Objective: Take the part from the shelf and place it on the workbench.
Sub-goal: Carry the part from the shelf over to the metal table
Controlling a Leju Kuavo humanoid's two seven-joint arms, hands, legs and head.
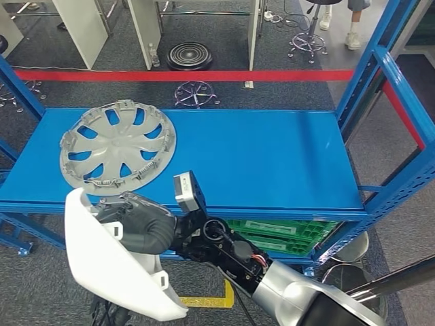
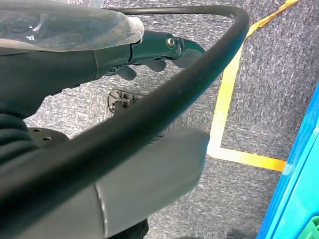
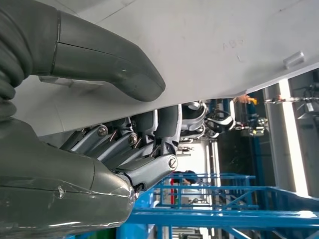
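A workshop floor: blue steel shelf [image 1: 266, 156], green crates [image 1: 276, 234] underneath, grey carpet with yellow floor tape [image 1: 213, 299], red barrier line [image 1: 205, 75] beyond.

My right arm [image 1: 287, 288] reaches across my front from the lower right, silver at the forearm and dark at the wrist, and my right hand [image 1: 136, 227] grips a white part [image 1: 110, 268] low before me. In the right wrist view my thick grey thumb [image 3: 112, 62] lies against the part's pale face while the darker fingers [image 3: 150, 169] curl under its edge. My left hand [image 2: 158, 50] hangs low (fingers loosely curled, nothing in them).
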